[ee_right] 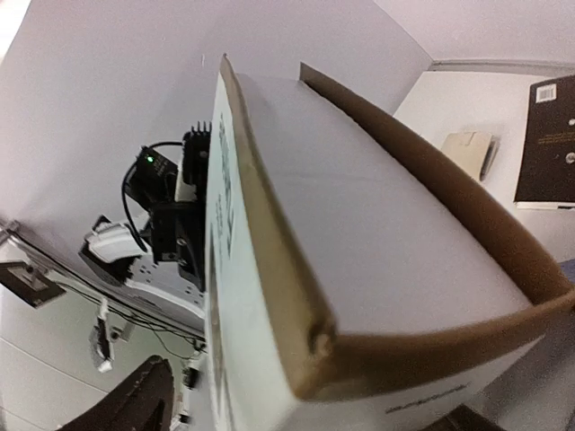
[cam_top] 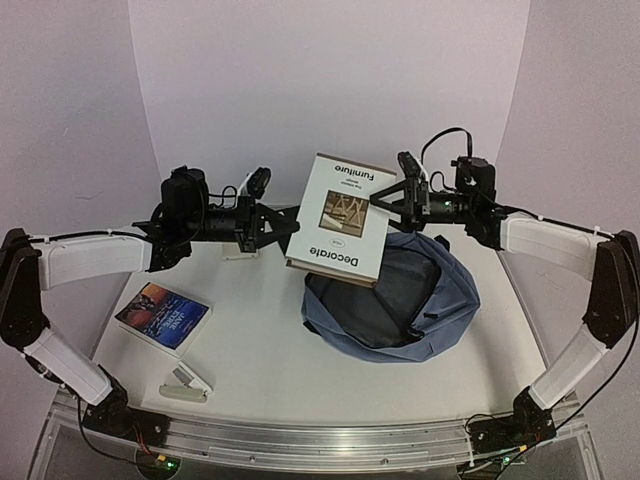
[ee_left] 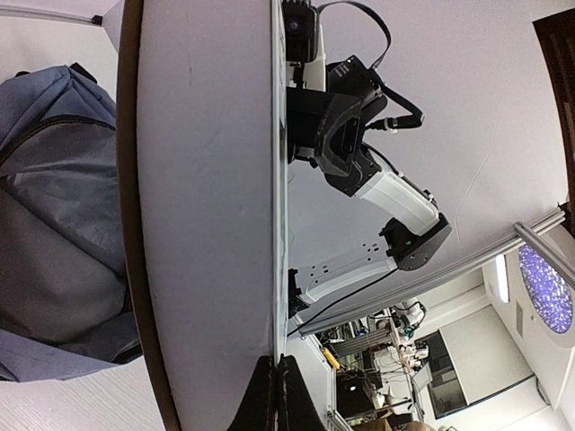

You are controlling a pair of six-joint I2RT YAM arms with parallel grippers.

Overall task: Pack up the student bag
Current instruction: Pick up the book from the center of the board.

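Left gripper point(cam_top: 284, 228) clamps book, right gripper point(cam_top: 386, 200) closing on it; student bag point(cam_top: 452, 300) crosswise, mouth up.

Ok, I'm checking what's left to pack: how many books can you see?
2. A white book is held by the left gripper, with the right gripper closing on it, above the student bag; a dark-covered book lies on the table's left side. Others may be hidden inside the bag.

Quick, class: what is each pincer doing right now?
Left pincer: closed on the book.
Right pincer: closing on the same book's opposite edge.
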